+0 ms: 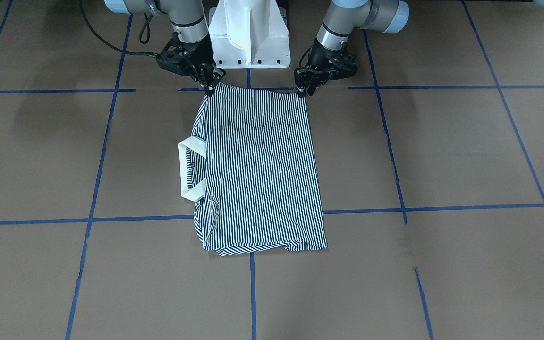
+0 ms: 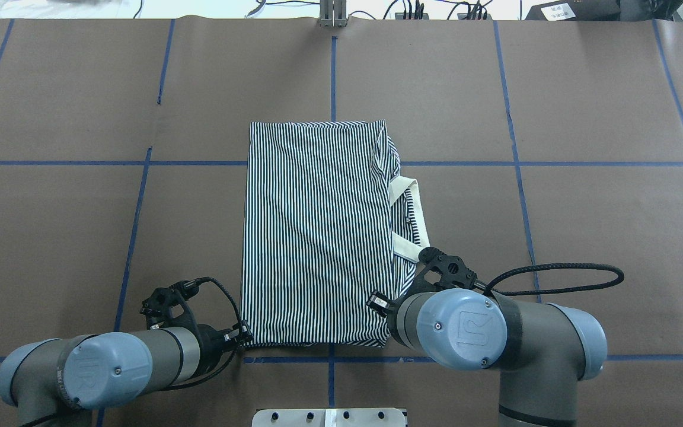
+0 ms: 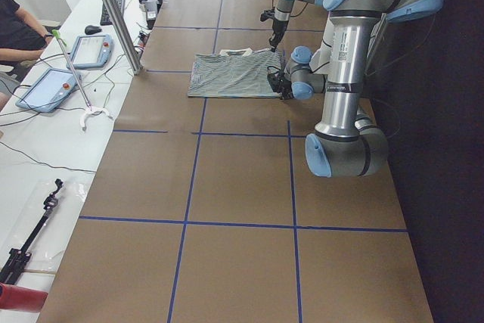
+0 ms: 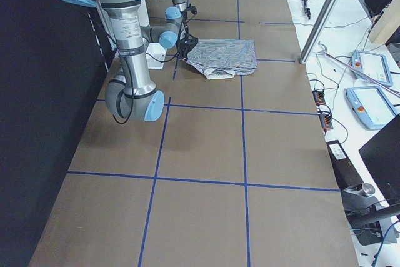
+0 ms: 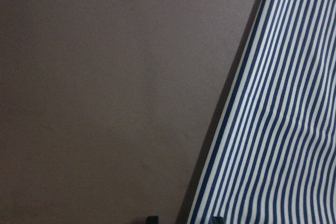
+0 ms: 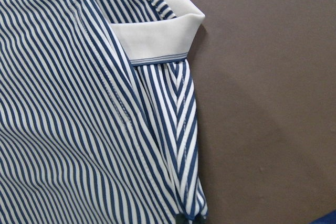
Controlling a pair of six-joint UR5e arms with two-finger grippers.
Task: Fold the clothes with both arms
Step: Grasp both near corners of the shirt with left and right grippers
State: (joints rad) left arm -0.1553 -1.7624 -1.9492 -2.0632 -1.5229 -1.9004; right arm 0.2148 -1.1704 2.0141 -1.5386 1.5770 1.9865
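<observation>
While both pincers sit at the shirt's edge nearest the pedestal, the step in hand looks like the start of a crosswise fold. The shirt lies flat on the table just in front of the pedestal, its long axis running straight away from it. It is a narrow rectangle with the sides turned in. The collar sticks out on the pedestal's right-arm side, about halfway along.

The right gripper has its fingers drawn to a point on the near corner on the collar side. The left gripper is still closing at the other near corner. The hem between them runs straight, so I judge the right one to be clamped on cloth, not merely resting there. The right wrist view shows stripes, collar and table, with the fingertips just showing on the cloth at the bottom edge.

The next move would probably be to raise both corners together and carry them away from the pedestal to the far edge. That calls for matched height and pace, so the hem stays level. The collar side is bulkier and may drag or slip out of line.
</observation>
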